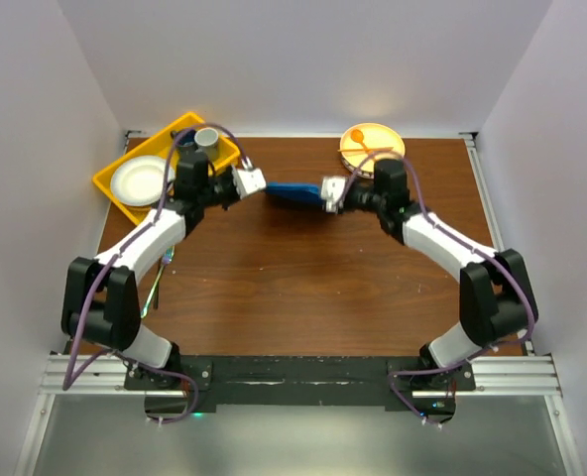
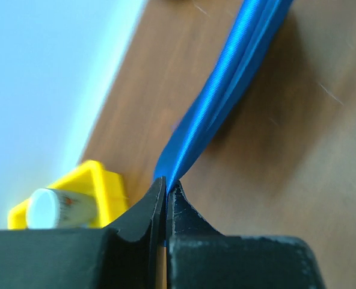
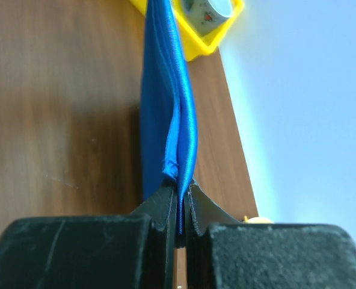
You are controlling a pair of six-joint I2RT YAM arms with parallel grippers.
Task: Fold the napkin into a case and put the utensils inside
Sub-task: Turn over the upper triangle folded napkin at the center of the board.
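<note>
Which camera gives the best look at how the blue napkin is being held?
The top external view: it shows the whole napkin stretched between the left gripper and right gripper. Each wrist view shows only one pinched end, edge-on, its folded layers running away from the jaws.

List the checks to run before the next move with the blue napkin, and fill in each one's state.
1. Left tool shut on one end of the napkin: ok.
2. Right tool shut on the other end, several layers in the pinch: ok.
3. Napkin spans from tool to tool, no end hanging loose: ok.
4. Napkin apart from the yellow tray and the orange plate: ok.
5. Napkin folded to a finished case: cannot tell, the wrist views show it edge-on.
6. Metal utensils located for loading: ok, on the table at the left, by the yellow tray.
</note>
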